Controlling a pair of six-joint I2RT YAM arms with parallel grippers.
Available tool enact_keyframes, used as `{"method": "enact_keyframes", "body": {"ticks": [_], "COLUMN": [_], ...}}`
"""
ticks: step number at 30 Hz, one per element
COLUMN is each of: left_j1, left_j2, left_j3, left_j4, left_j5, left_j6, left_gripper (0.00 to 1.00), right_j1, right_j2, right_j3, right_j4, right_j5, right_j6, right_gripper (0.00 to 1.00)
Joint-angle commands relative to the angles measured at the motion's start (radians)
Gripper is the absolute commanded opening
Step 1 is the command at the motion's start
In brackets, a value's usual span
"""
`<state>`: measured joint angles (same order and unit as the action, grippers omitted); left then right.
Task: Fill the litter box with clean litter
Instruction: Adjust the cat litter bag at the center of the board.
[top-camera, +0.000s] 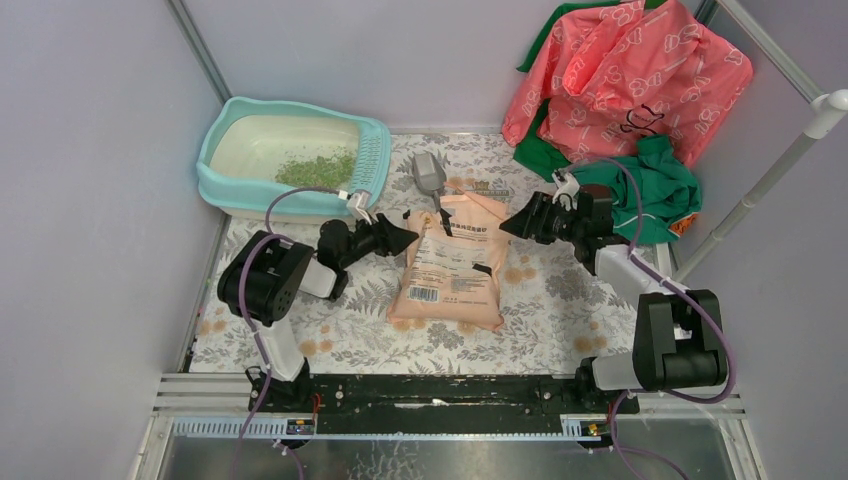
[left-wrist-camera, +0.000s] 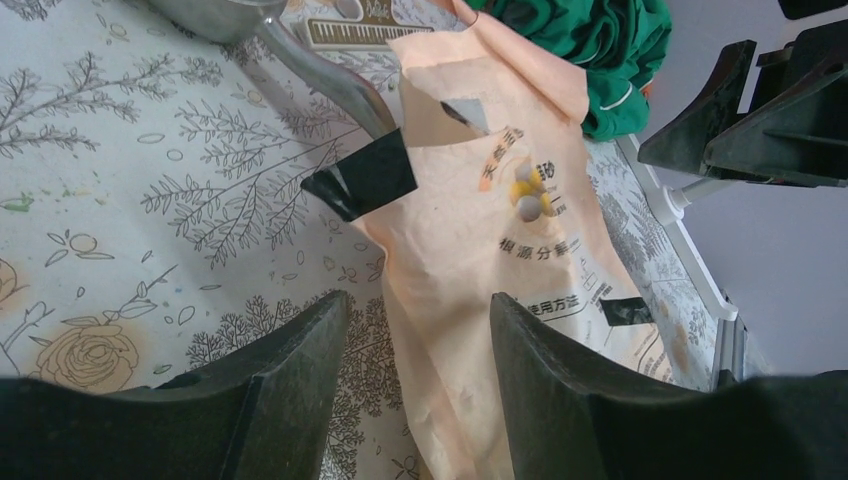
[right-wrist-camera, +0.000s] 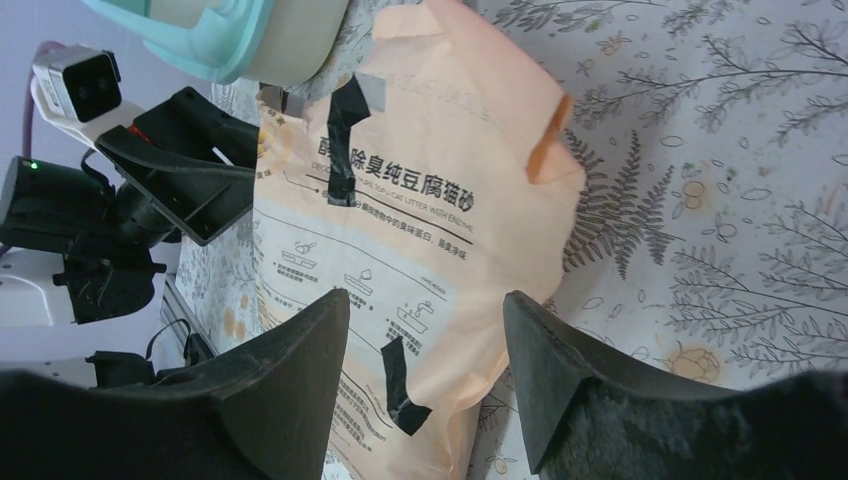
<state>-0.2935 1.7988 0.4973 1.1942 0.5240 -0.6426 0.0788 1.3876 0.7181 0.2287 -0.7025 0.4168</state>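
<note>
turquoise litter box (top-camera: 232, 196), peach bag (top-camera: 450, 275)

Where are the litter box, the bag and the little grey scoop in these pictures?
litter box (top-camera: 372, 158), top view, on its slotted turquoise rim.
bag (top-camera: 450, 270), top view, on the middle of its printed face.
grey scoop (top-camera: 428, 172), top view, on its bowl.

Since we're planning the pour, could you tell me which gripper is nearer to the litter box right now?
Left. The left gripper hovers close to the litter box's slotted end, at the bag's left edge; the right gripper is across the bag, farther off.
</note>
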Motion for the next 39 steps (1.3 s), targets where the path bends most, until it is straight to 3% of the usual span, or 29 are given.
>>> {"method": "enact_keyframes", "body": {"ticks": [1, 8, 13, 18, 27, 35, 39], "left_j1": [0.004, 0.006, 0.012, 0.025, 0.066, 0.077, 0.077], "left_j2": [0.038, 0.050, -0.012, -0.032, -0.033, -0.058, -0.084], "left_j3": [0.019, 0.049, 0.047, 0.046, 0.030, 0.039, 0.048], "left_j4": [0.139, 0.110, -0.005, -0.048, 0.032, -0.030, -0.087], "left_j5": [0.025, 0.059, 0.065, 0.096, 0.156, 0.130, 0.113], "left_j6": [-0.029, -0.013, 0.047, 0.067, -0.005, 0.004, 0.027], "left_gripper": [0.59, 0.23, 0.01, 0.00, 0.01, 0.02, 0.02], "right_j1": [-0.033, -0.039, -0.040, -0.039, -0.039, -0.039, -0.038], "right_j2": [-0.011, 0.034, 0.104, 0.158, 0.249, 0.220, 0.257], "right_j3": [-0.018, -0.036, -0.040, -0.028, 0.006, 0.004, 0.018], "right_j4": [0.073, 0.129, 0.188, 0.216, 0.280, 0.216, 0.265], "right_j5": [-0.043, -0.073, -0.117, -0.105, -0.094, -0.033, -0.068], "right_j6": [0.040, 0.065, 0.085, 0.090, 0.122, 0.071, 0.110], "right_gripper": [0.66, 0.66, 0.66, 0.65, 0.65, 0.64, 0.64]}}
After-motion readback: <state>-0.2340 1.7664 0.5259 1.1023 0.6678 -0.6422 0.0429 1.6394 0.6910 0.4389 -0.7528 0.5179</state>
